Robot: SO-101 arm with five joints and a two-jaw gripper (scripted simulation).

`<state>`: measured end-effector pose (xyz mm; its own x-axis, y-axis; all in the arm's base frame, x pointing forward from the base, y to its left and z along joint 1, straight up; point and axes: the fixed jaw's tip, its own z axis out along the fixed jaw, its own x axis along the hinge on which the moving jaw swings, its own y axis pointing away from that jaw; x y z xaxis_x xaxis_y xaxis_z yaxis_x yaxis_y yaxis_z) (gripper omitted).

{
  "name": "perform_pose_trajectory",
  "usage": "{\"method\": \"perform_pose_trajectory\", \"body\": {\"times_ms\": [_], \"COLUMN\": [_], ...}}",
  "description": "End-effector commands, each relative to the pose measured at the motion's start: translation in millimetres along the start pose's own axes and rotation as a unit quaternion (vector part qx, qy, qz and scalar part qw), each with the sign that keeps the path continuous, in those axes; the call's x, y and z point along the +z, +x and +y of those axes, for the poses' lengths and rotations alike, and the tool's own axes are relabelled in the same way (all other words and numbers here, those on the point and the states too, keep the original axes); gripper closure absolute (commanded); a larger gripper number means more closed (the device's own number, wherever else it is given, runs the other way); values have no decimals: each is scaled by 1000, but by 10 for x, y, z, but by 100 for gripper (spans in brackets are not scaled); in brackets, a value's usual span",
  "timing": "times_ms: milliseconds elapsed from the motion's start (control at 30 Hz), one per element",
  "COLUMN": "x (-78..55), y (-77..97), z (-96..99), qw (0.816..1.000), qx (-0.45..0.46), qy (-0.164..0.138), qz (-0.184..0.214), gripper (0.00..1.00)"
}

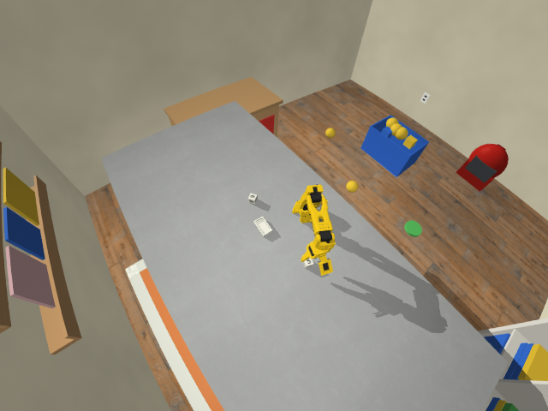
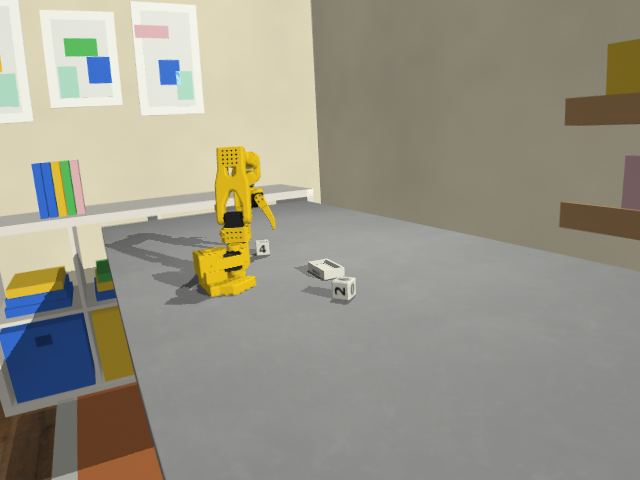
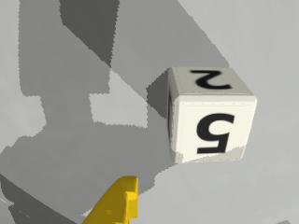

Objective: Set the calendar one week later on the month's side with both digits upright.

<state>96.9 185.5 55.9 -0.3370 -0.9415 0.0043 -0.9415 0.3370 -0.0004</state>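
Observation:
A white cube (image 1: 308, 263) (image 2: 262, 248) (image 3: 212, 128) stands on the table by the gripper. In the wrist view its top shows a 5, upside down, and a side shows a 2; the exterior view shows a 4 on another side. My gripper (image 1: 305, 259) (image 2: 273, 226) is partly open and empty above the table, close to this cube. The wrist view shows one yellow fingertip, lower left of the cube; the other finger is hidden. A second white cube (image 1: 252, 198) (image 2: 343, 288) stands beyond the tray, showing a sideways 2 and a 0. The white tray (image 1: 259, 228) (image 2: 334, 274) lies flat and empty.
The arm's base (image 1: 305, 215) (image 2: 225, 273) stands near one long edge of the grey table (image 1: 199, 186) (image 2: 439, 361). The tray lies between the two cubes. A blue bin (image 1: 384, 152), yellow balls and a green disc (image 1: 413, 229) are on the floor beyond that edge.

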Motion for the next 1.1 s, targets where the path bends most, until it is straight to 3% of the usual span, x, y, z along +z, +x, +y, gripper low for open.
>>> {"method": "perform_pose_trajectory", "body": {"times_ms": [0,500,1067], "x": [-71,-48,156], "y": [-73,-77,-96], "z": [9,8,5], "qw": [1000,1000,1000], "qx": [-1,-1,-1], "qy": [4,4,4], "qz": [-26,-26,-26], "gripper": [65,65,65]}}
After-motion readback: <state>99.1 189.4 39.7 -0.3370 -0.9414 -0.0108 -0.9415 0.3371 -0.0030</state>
